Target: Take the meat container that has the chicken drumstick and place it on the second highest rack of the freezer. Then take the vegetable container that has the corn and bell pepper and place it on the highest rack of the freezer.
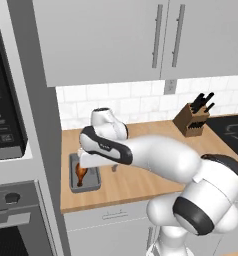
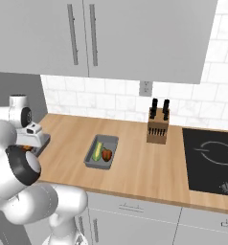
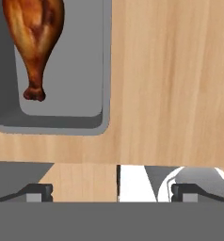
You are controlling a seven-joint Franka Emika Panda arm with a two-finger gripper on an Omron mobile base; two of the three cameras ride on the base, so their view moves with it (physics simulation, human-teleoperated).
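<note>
- Hovering released: claw (image 3: 111, 190), above counter (image 3: 170, 84) beside meat container (image 3: 52, 123).
- Lying inside: chicken drumstick (image 3: 35, 37).
- Awaiting freezing: vegetable container (image 2: 101, 152), corn (image 2: 97, 151), bell pepper (image 2: 107, 154).

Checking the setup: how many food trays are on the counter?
2. The meat tray with the drumstick sits at the counter's left end under the gripper; the vegetable tray lies mid-counter, left of the knife block.

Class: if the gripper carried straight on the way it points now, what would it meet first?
Probably the bare wooden countertop, beside the grey meat tray's rim, not the brown chicken drumstick; depth is unclear.
</note>
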